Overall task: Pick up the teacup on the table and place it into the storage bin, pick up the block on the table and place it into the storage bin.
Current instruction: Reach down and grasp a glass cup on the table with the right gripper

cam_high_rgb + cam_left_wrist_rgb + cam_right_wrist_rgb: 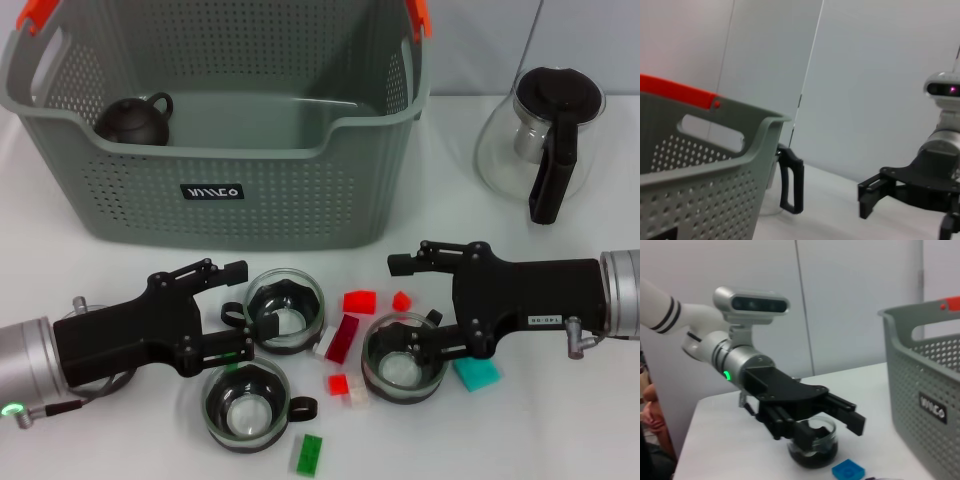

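Note:
Four glass teacups stand in front of the storage bin [240, 190]: one [285, 310] at centre left, one [248, 405] nearer the table's front, one [403, 358] at centre right, one under my left gripper. Small blocks lie among them: red [359, 301], dark red [342, 338], green [308, 453], teal [476, 373]. My left gripper [232, 308] is open, level with the centre-left cup's handle side. From the right wrist, that left gripper [815, 420] hangs over a teacup [812, 445]. My right gripper [415, 305] is open, its lower finger over the right cup's rim.
A dark teapot [135, 120] sits inside the bin at its left end. A glass carafe [540, 140] with a black lid and handle stands right of the bin. The bin wall [700, 190] and my right gripper [880, 192] show from the left wrist.

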Tool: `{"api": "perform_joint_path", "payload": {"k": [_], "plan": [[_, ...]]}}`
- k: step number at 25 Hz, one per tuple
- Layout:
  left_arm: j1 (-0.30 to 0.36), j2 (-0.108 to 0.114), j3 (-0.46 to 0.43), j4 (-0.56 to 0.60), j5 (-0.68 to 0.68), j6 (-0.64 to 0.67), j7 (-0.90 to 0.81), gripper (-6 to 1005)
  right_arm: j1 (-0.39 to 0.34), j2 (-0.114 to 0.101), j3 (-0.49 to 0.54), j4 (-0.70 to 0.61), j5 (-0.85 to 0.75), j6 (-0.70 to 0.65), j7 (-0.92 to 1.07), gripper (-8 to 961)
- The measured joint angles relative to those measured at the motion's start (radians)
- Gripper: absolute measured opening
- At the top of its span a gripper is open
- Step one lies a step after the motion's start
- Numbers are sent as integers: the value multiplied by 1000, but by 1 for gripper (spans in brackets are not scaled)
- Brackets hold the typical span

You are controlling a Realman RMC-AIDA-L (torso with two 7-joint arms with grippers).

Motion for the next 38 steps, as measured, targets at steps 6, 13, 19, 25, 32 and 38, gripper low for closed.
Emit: {"api": "perform_joint_path", "payload": {"k": [6, 13, 19, 25, 32, 38], "plan": [[-2, -3, 1, -6, 1, -16, 0, 828, -3, -13, -6, -2, 0, -6, 13, 916], [-7, -3, 0, -26, 1, -25, 1, 828, -9, -22, 0, -2, -2, -6, 15, 917], [-7, -3, 0, -26, 1, -23, 1, 827, -3, -25, -6, -35, -53, -16, 65, 916], [-7, -3, 0, -26, 1, -25, 0, 827, -17, -10, -7, -165, -130, -119, 82, 916], [-7, -7, -4, -27, -6, -29, -1, 827, -7, 22, -15, -316, -251, -193, 148, 916], [-7, -13, -11, -27, -10, -32, 0, 828, 36, 27, -126, -416, -356, -196, 313, 917]]}}
